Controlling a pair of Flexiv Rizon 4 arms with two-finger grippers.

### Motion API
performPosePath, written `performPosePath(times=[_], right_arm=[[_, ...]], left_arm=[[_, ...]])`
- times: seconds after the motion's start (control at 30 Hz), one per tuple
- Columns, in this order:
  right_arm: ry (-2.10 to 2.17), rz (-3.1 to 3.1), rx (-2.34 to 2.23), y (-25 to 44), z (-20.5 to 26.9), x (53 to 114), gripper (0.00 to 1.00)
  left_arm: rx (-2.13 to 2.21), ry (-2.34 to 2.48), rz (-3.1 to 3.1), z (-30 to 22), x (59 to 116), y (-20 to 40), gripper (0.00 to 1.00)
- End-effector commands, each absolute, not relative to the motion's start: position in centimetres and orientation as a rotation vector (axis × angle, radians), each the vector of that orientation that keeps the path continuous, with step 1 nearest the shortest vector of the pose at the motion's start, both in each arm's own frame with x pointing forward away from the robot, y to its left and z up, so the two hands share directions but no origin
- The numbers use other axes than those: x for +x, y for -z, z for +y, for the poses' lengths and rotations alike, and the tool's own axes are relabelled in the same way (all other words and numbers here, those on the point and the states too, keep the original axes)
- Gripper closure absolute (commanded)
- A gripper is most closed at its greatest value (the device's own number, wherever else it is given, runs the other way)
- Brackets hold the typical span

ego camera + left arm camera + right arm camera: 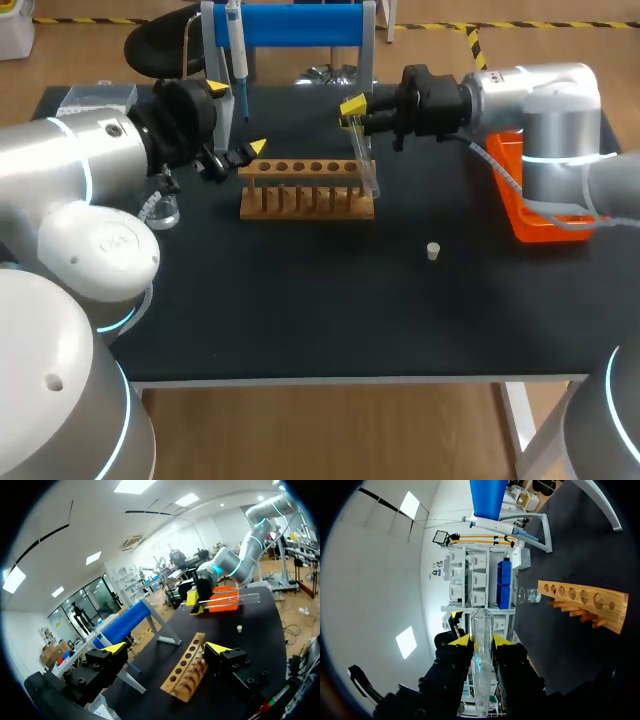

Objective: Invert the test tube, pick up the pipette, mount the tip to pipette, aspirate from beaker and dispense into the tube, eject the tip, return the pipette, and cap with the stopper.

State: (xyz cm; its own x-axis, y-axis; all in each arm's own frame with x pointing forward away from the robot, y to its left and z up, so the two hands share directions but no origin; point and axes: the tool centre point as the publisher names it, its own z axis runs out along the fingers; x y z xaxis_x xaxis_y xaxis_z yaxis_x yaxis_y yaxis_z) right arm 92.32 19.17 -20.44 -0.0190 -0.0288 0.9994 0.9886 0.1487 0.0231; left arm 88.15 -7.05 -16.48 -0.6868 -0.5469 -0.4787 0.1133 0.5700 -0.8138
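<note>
The black table [300, 320] carried the blue stand [300, 22] with the pipette [238, 50] hanging on it. It also carried an orange tray [530, 225], the wooden rack [305, 190], a beaker [160, 210] and the stopper [433, 251]. The right gripper [481, 639] was clamped on the test tube [482, 650] near the rack's right end. The left gripper [236, 119] stood spread wide, grasping nothing.

rack [306, 190] in middle, wide gap to stopper [433, 251]
</note>
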Motion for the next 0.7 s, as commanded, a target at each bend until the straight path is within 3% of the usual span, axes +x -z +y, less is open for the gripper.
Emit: performPosePath(times=[0.03,0.7], right_arm=[[1.126,-1.274,-1.072,20.3,19.2,92.3,1.00],[1.126,-1.274,-1.072,20.3,19.2,92.3,1.00]], left_arm=[[-0.115,1.115,1.835,-7.3,88.7,17.7,0.00],[0.443,1.481,1.789,-7.4,89.3,17.6,0.00]])
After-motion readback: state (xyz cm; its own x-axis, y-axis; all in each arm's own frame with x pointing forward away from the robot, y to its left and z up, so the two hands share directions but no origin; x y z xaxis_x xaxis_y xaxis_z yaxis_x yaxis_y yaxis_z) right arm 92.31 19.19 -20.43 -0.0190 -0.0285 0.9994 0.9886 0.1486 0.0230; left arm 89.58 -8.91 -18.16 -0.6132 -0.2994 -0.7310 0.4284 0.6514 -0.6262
